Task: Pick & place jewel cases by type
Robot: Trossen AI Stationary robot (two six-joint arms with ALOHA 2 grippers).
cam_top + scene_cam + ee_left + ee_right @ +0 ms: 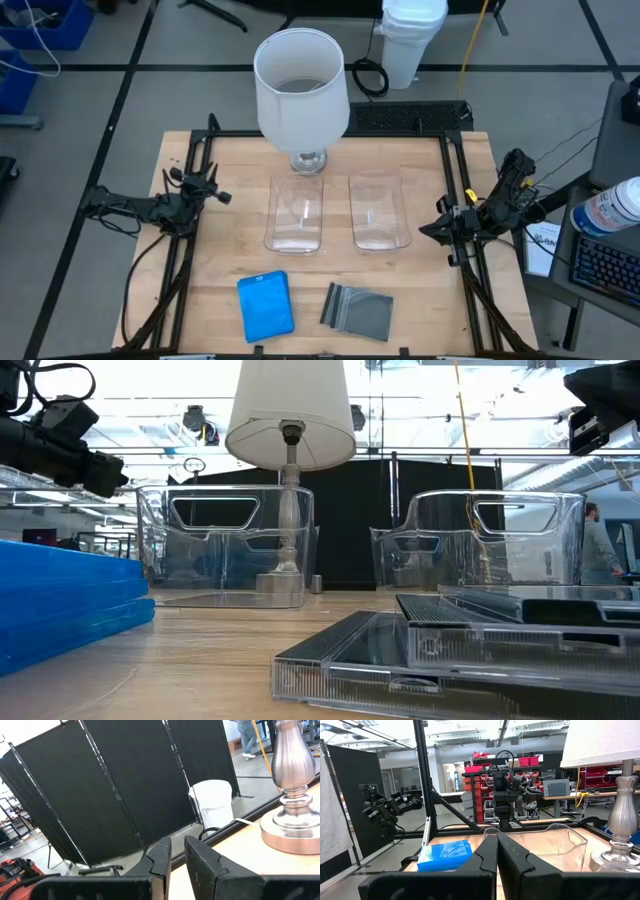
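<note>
The left gripper (pixel 222 196) hangs at the table's left edge, well apart from everything on the wood; its fingers (pixel 159 860) stand a narrow slit apart with nothing between them. The right gripper (pixel 427 229) waits at the right edge, fingers pressed together and empty.

Between the arms, two clear trays sit side by side mid-table, the left tray (pixel 296 240) and the right tray (pixel 379 240), both with nothing in them. Behind the left tray stands a lamp (pixel 301 90) with a white shade.

Nearer the front edge lie the jewel cases. The blue jewel case (pixel 265 305) lies flat, long axis running roughly front to back, tilted slightly. Just beside it, to the right and apart from it, the dark grey jewel case (pixel 357 311) lies flat with its long axis crosswise, skewed. In the low view both are cut off by the frame, and how many cases are stacked in each pile is hard to make out.
</note>
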